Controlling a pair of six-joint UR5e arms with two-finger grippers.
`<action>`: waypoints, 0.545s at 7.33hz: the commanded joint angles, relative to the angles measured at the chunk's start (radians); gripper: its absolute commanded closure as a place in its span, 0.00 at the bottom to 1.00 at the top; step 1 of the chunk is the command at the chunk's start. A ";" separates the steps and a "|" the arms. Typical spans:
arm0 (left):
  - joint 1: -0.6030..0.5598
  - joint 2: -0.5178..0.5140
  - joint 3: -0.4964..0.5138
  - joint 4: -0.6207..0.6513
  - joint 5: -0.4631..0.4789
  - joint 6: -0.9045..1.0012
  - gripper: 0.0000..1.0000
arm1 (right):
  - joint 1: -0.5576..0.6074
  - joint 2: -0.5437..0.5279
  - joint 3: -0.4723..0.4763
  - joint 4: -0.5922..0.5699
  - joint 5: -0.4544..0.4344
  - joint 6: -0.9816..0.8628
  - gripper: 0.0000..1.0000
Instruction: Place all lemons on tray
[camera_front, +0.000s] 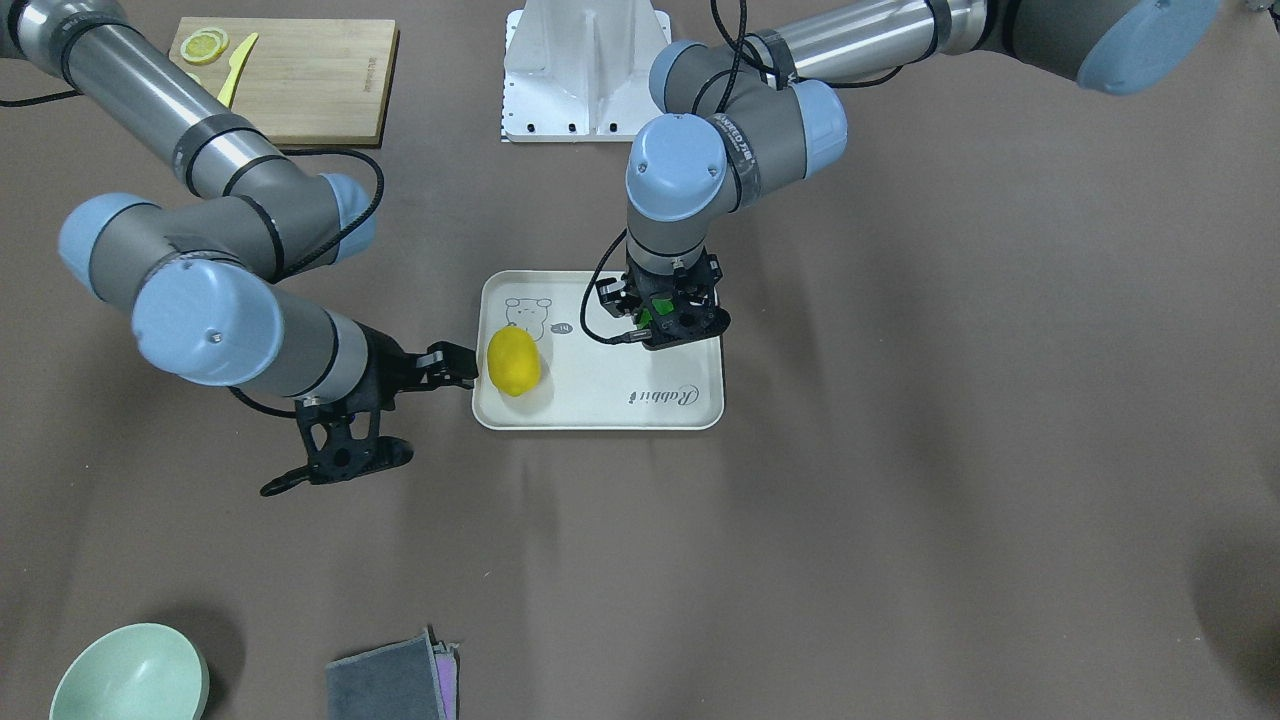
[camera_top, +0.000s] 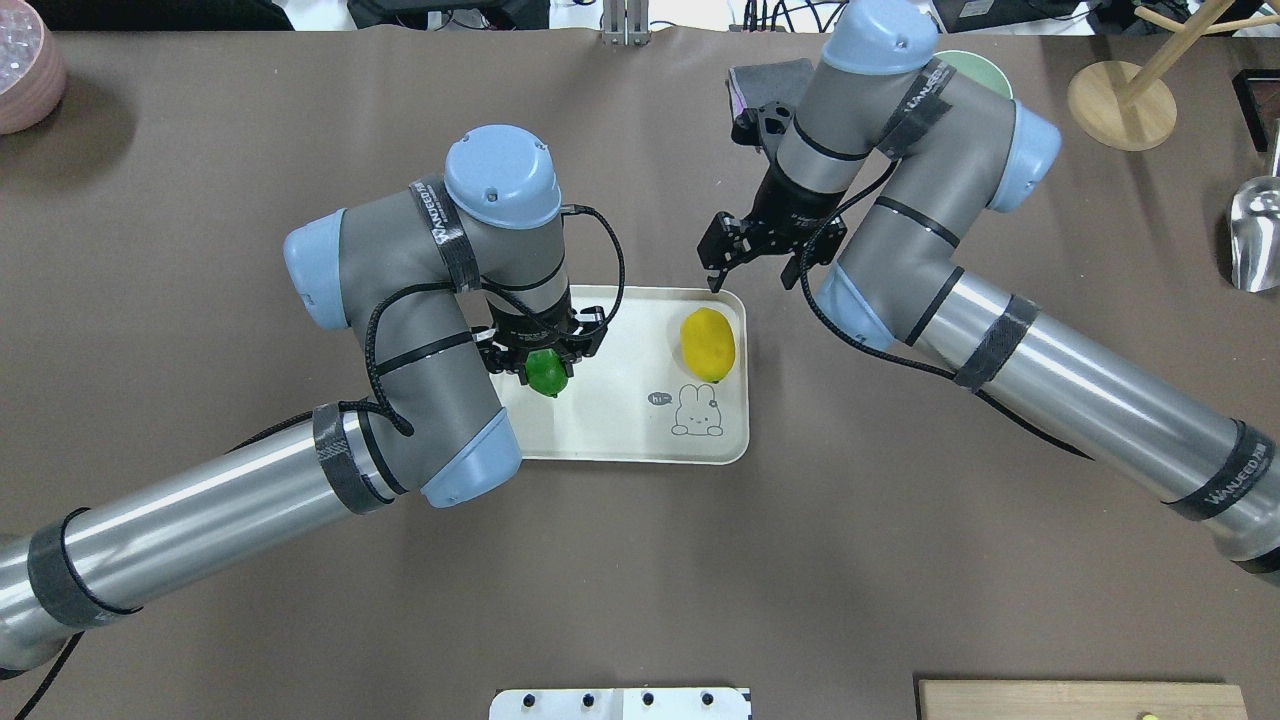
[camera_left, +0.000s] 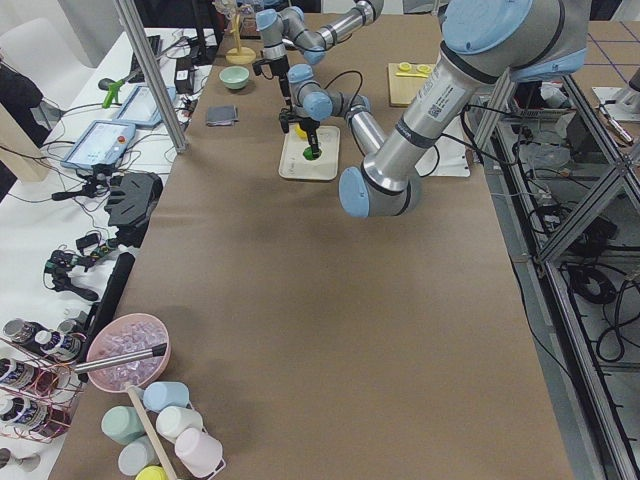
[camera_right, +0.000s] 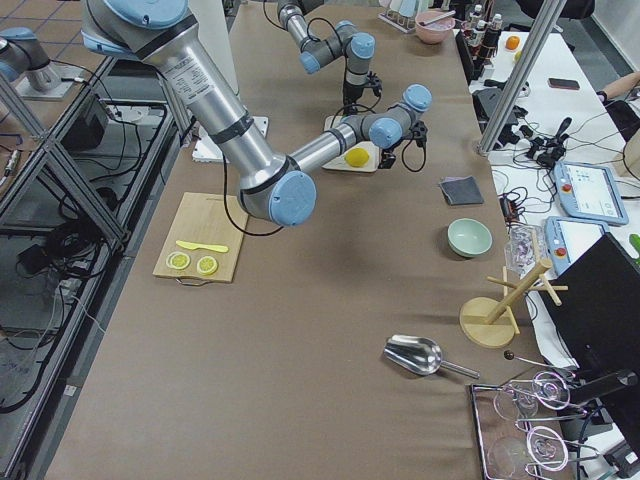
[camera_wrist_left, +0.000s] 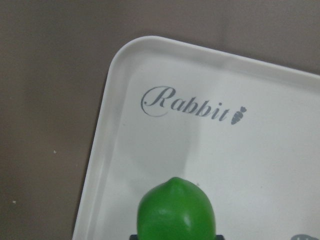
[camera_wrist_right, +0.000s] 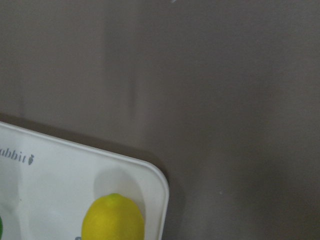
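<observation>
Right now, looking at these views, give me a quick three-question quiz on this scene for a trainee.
1. True or false: the yellow lemon lies on the tray.
2. Which arm's fingers hold the green lemon: A left, B right, C neither?
3. Fill in: the right arm's fingers are ____ and empty, beside the tray.

Key: 1 true; 2 A; 3 open.

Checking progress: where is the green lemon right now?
Overhead view: the green lemon is in the left gripper over the tray's left half, apart from the yellow lemon at its right end.
</observation>
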 joint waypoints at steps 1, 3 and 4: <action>0.016 -0.014 0.019 -0.041 0.000 -0.067 0.52 | 0.106 -0.124 0.106 -0.005 0.022 -0.018 0.01; 0.033 -0.022 0.030 -0.081 0.002 -0.146 0.46 | 0.176 -0.237 0.206 -0.012 0.024 -0.062 0.06; 0.044 -0.051 0.051 -0.081 0.002 -0.176 0.45 | 0.191 -0.319 0.277 -0.012 0.015 -0.067 0.06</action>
